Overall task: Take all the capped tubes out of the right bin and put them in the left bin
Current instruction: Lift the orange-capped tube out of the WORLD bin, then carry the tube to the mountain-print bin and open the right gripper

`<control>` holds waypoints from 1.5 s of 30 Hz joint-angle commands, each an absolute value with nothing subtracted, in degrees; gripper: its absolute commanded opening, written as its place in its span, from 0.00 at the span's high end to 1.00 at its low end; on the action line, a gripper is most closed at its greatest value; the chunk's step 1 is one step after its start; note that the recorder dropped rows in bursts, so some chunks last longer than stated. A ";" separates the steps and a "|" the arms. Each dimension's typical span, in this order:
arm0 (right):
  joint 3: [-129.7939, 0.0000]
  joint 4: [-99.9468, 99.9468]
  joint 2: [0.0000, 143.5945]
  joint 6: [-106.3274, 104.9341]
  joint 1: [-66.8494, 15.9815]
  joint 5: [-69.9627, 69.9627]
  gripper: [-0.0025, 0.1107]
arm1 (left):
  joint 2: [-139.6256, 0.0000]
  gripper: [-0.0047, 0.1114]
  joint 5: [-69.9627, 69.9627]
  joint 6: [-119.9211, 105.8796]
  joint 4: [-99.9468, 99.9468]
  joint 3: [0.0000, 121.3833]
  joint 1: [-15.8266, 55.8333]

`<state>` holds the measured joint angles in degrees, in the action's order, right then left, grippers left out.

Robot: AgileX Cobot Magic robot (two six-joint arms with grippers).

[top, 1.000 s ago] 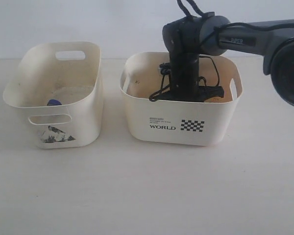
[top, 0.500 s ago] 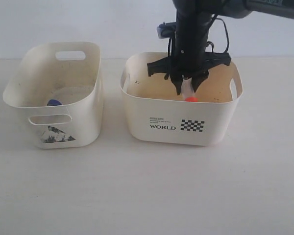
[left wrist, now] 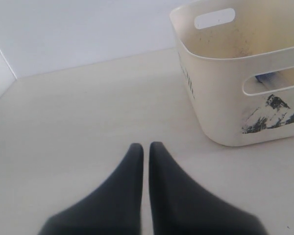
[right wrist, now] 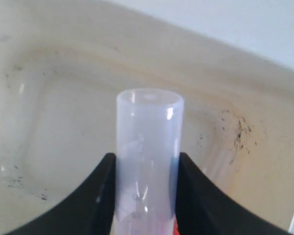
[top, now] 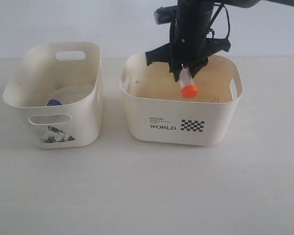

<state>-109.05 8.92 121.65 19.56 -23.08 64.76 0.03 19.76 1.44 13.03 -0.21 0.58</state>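
Left claw (left wrist: 146,147) rests low over the desk (top: 147,196) beside the left bin (top: 83,127), its two fingers drawn nearly together with only a thin slit between them and nothing in them. It looks parked out of the way, leaving that bin's mouth free for a drop from above.

Inside the left bin lies a tube with a blue cap (top: 54,103), down on the floor near the front wall; only the cap shows.

Close beside it on the desk stands the right bin (top: 137,117), the one marked WORLD. Over its inside hangs the right claw (top: 186,73), closed on an orange-capped tube (top: 188,90). The tube points cap down and slightly tilted, its clear body pinched between the dark fingers and its blunt end sticking up past them. Gripping the body, not the slick cap, probably keeps it steady for the carry leftward. It is clear of the floor, about level with the rim. No other tube shows in the part of that bin's floor in view.
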 commanded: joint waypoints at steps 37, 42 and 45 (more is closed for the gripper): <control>-109.24 13.97 111.27 9.77 -38.96 41.32 0.96 | 0.00 0.92 19.57 1.98 13.10 0.00 0.56; -109.24 21.68 111.00 18.70 -35.99 60.27 0.96 | 0.00 0.92 19.57 1.98 13.10 0.00 0.56; -109.24 22.81 112.22 21.27 -34.25 69.96 0.96 | 0.00 0.92 19.57 1.98 13.10 0.00 0.56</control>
<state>-109.05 20.99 111.55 18.05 -35.79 60.85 0.03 19.76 1.44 13.03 -0.21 0.58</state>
